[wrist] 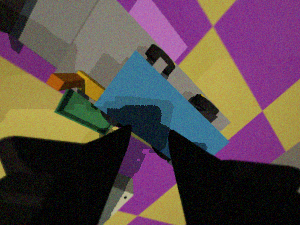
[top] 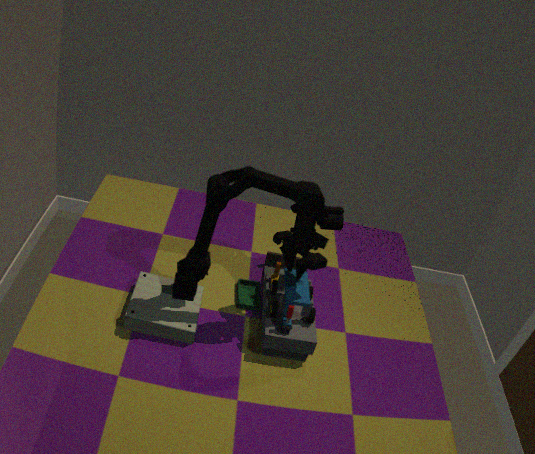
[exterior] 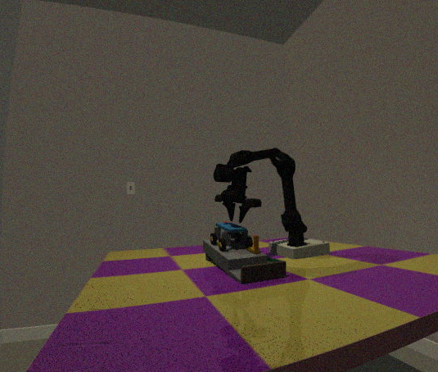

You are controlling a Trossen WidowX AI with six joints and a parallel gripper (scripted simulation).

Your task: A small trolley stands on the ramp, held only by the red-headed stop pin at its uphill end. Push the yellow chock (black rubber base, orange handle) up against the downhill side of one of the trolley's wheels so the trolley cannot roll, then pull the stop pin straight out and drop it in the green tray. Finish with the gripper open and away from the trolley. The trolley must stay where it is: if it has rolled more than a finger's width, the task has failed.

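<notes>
The blue-topped trolley (top: 303,295) (exterior: 232,227) (wrist: 150,91) stands on the grey ramp (top: 290,339) (exterior: 241,261) (wrist: 107,31). The yellow chock (top: 278,270) (exterior: 256,244) (wrist: 91,86) sits upright on the ramp by the trolley's downhill wheel on the tray side; whether it touches is hidden. The pin's red head (top: 290,312) shows at the uphill end, and its shaft cannot be made out. The green tray (top: 248,295) (wrist: 82,115) lies beside the ramp, and no pin shows in it. My gripper (top: 295,274) (exterior: 236,221) (wrist: 150,131) is partly open, empty, above the trolley's roof.
A dark end wall (exterior: 263,271) closes the ramp's downhill foot. The arm's pale base plate (top: 162,325) (exterior: 317,249) stands on the chequered table, across the green tray from the ramp. The arm arches high over the tray side.
</notes>
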